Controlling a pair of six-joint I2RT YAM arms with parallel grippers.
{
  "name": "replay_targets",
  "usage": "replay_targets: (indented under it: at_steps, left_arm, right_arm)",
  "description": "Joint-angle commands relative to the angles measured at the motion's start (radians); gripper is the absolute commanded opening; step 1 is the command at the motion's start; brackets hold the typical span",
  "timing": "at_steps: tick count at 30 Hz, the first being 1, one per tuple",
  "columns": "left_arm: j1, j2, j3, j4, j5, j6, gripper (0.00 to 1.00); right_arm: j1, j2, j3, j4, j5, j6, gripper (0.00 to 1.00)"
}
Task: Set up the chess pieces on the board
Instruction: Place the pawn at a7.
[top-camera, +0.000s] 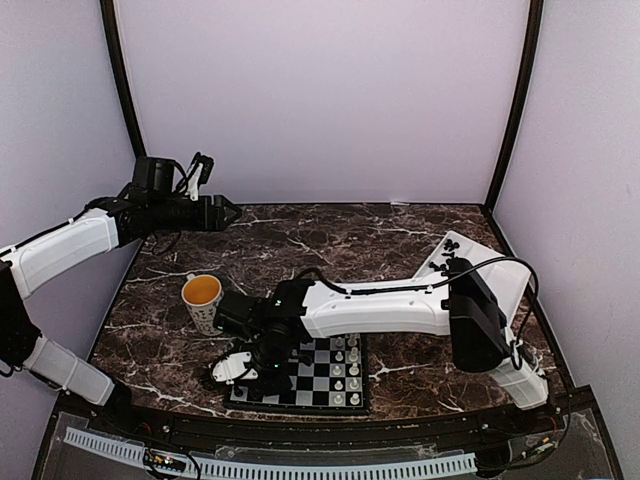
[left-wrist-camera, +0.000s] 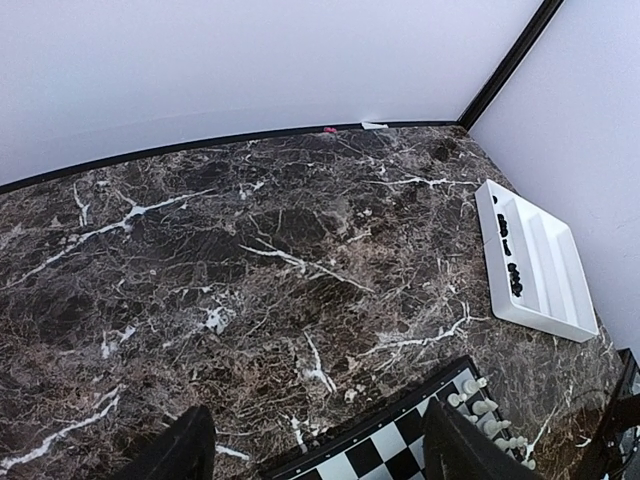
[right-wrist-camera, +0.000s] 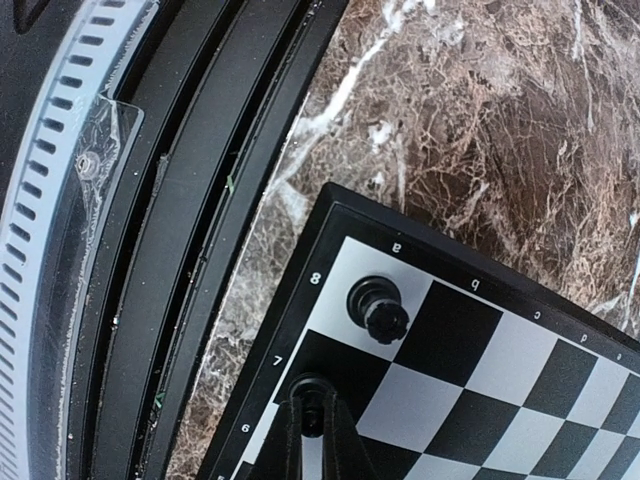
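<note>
– At the near edge, how tight is it?
– Tight. A black rail (right-wrist-camera: 190, 200) and a white slotted strip (right-wrist-camera: 35, 300) run along the surface (top-camera: 400, 235). The board (right-wrist-camera: 470, 350) lies just inside them, turned askew. Its corner is close to the rail, with a thin wedge of marble between. It has a black frame with letters and numbers, and light and black checks.
– And the right tool (right-wrist-camera: 315, 425)?
– Low over the board's left edge, fingers pressed together on a held piece (right-wrist-camera: 311, 388). That piece is small and black, above the dark square beside the 7. A corner piece (right-wrist-camera: 381, 310), black too, stands upright on the light square by the 8, near it but apart.
– What can't you make out?
– From above, the right arm covers the board's left half. White pieces (top-camera: 352, 368) line the two right columns, and their kinds are too small to tell. The left wrist view cuts the board off at the picture's bottom edge.
– Room beyond?
– A mug (top-camera: 203, 298), white with an orange inside, stands just beyond the board's left corner, near the arm. Past it a broad stretch of marble runs to the back wall (top-camera: 320, 100). A white tray (left-wrist-camera: 492, 250) sits at the far right, near the side wall. Black pieces (left-wrist-camera: 512, 275) lie in its left compartment, too small to count. From above, the right arm hides part of the tray.
– The left tool (left-wrist-camera: 318, 420)?
– Raised at the far left, well apart from the board, fingers spread with marble and part of the board showing between them.
</note>
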Motion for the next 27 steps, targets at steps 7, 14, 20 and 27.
replay_targets:
  at_steps: [7, 14, 20, 27]
  left_arm:
    - [-0.001, -0.032, 0.008, -0.006, 0.033, -0.002, 0.74]
    - [-0.001, -0.031, 0.007, -0.005, 0.039, -0.003, 0.74]
    - [-0.001, -0.029, 0.007, -0.005, 0.047, -0.007, 0.74]
    - [-0.001, -0.026, 0.007, -0.005, 0.054, -0.009, 0.74]
  right_arm:
    - [0.012, 0.021, 0.026, -0.005, -0.008, -0.003, 0.00]
    - [0.012, 0.022, 0.023, 0.000, 0.002, 0.000, 0.02]
    - [0.012, 0.032, 0.028, 0.011, 0.018, 0.014, 0.03]
    - [0.012, 0.033, 0.028, 0.015, 0.024, 0.019, 0.11]
